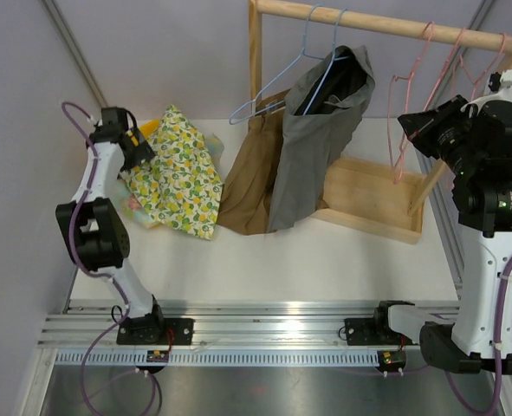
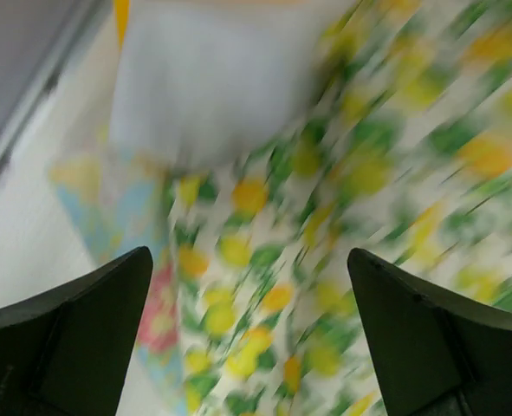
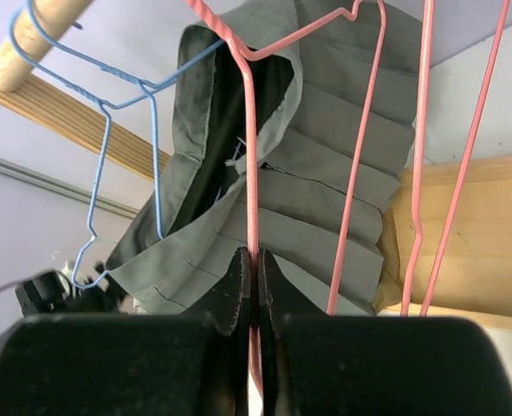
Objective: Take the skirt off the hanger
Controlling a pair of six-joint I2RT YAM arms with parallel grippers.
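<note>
Skirt [image 1: 316, 147], grey and pleated, hangs on blue hanger [image 1: 320, 82]; left pincer [image 2: 249, 260] spread, right pincer [image 3: 256, 256] pinching pink hanger [image 3: 249, 156].

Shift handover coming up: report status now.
Left gripper open over floral garment on table. Right gripper shut on pink hanger. Grey skirt hangs on blue hanger.

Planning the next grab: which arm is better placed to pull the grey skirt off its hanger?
Probably left: the left hand is open and empty; the right hand is shut on a pink hanger.
</note>
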